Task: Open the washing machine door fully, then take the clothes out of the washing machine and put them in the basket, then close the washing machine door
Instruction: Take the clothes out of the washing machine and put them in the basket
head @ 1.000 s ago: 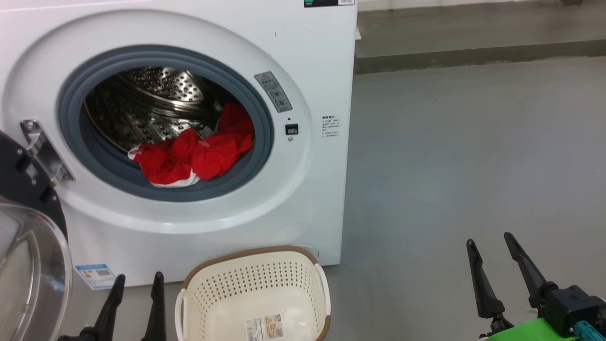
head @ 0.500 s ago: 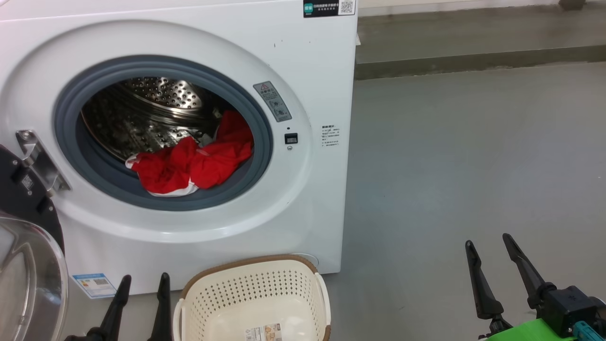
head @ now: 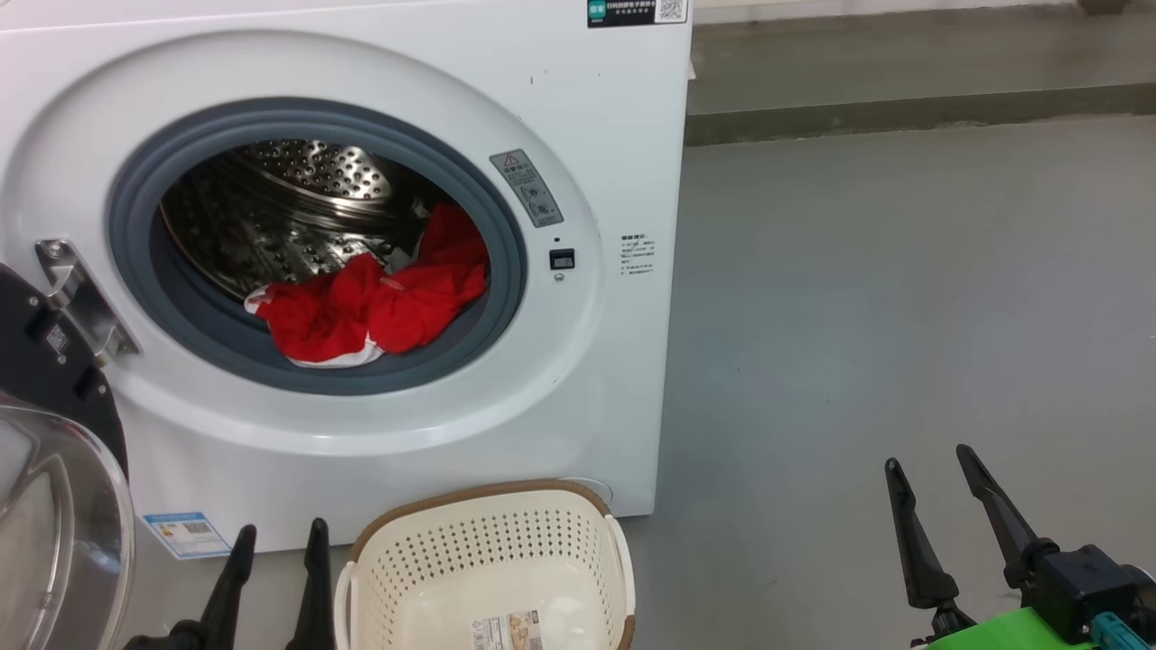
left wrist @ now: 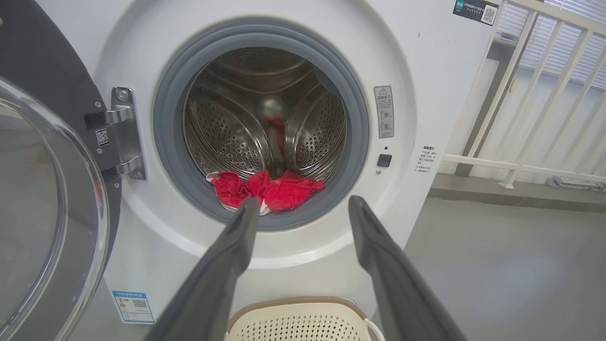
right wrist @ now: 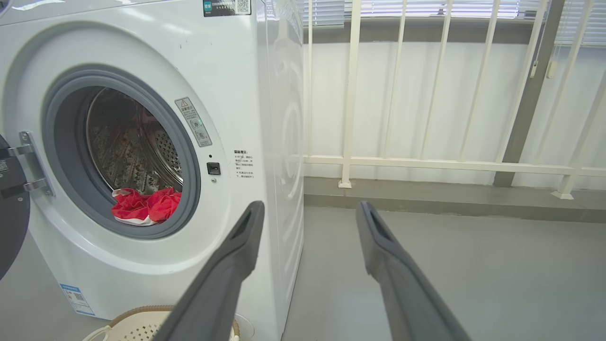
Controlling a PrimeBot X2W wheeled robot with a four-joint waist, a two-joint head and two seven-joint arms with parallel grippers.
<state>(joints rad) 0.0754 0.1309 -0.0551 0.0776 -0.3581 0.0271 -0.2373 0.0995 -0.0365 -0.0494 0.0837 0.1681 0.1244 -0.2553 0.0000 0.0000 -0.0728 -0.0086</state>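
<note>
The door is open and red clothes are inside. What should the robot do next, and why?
Probably reach the left gripper forward to the clothes at the drum mouth: its open, empty fingers point at them, the door is swung wide, and the basket waits empty below.

Ahead of the right jaws, smooth grey floor (right wrist: 473,265) meets a low concrete kerb (right wrist: 426,195); cream railing (right wrist: 426,164) stands there, pale wall (right wrist: 426,104) and blinds (right wrist: 426,7) behind.
</note>
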